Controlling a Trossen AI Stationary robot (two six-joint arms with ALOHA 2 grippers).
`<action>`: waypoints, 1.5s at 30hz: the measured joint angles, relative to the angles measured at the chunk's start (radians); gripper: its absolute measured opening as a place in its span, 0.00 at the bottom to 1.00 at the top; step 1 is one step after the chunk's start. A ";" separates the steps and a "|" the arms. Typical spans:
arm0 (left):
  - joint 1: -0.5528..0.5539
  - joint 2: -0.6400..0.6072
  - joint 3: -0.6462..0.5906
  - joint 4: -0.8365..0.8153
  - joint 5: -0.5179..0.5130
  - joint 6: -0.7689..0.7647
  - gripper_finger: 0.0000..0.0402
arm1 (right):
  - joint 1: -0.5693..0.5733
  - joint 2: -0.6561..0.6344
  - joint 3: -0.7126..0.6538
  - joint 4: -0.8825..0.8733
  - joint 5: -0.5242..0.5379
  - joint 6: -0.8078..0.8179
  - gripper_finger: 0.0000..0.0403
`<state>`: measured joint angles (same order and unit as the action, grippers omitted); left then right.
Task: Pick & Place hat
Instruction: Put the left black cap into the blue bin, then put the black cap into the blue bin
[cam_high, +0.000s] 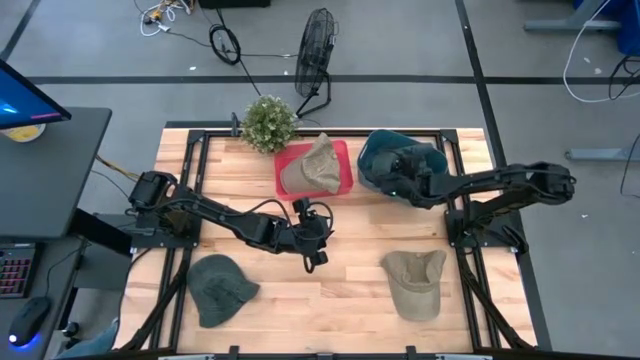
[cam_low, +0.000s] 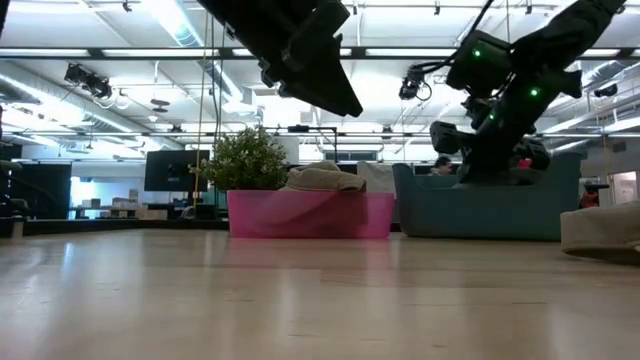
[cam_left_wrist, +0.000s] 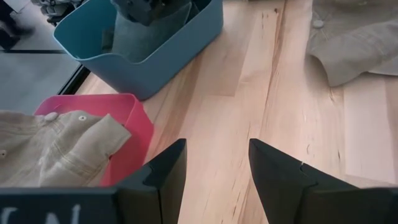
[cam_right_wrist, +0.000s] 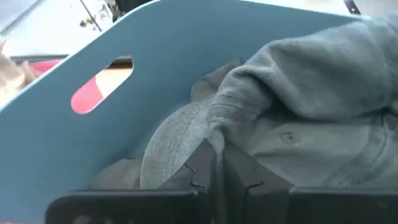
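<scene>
A pink bin (cam_high: 342, 160) holds a tan hat (cam_high: 312, 166), and a blue bin (cam_high: 372, 172) beside it holds a grey-green hat (cam_right_wrist: 298, 81). My right gripper (cam_right_wrist: 215, 168) reaches into the blue bin and is shut on that hat. My left gripper (cam_left_wrist: 217, 171) is open and empty, hovering over bare wood near the table's middle (cam_high: 318, 255). A dark green hat (cam_high: 220, 288) and a tan cap (cam_high: 415, 282) lie flat on the table near its near edge. My right gripper pinches a rolled edge of the grey-green hat (cam_right_wrist: 219, 127) between its two fingers, inside the blue bin. The hat lies bunched in the bin, with its brim (cam_right_wrist: 171, 149) beside the fingers. The arm comes in from the table's right, slanting down.
A potted plant (cam_high: 268, 122) stands at the far edge beside the pink bin. Black frame rails (cam_high: 195, 160) run along the table's left and right sides. Bare wood lies between the dark green hat and the tan cap.
</scene>
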<state>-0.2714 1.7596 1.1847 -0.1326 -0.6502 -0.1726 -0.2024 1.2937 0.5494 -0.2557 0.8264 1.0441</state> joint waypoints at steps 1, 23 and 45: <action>0.000 0.000 0.000 0.000 0.000 0.000 0.44 | 0.001 0.001 0.013 -0.004 -0.008 -0.034 0.05; -0.109 -0.193 0.000 -0.500 0.035 -0.399 0.44 | 0.078 0.002 0.308 -0.292 -0.029 -0.420 0.49; -0.447 -0.204 0.000 -0.943 0.340 -1.082 0.44 | 0.418 0.000 0.405 -0.075 -0.506 -0.744 0.44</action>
<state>-0.7185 1.5556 1.1843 -1.0756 -0.3107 -1.2544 0.2156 1.2942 0.9543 -0.3306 0.3206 0.2998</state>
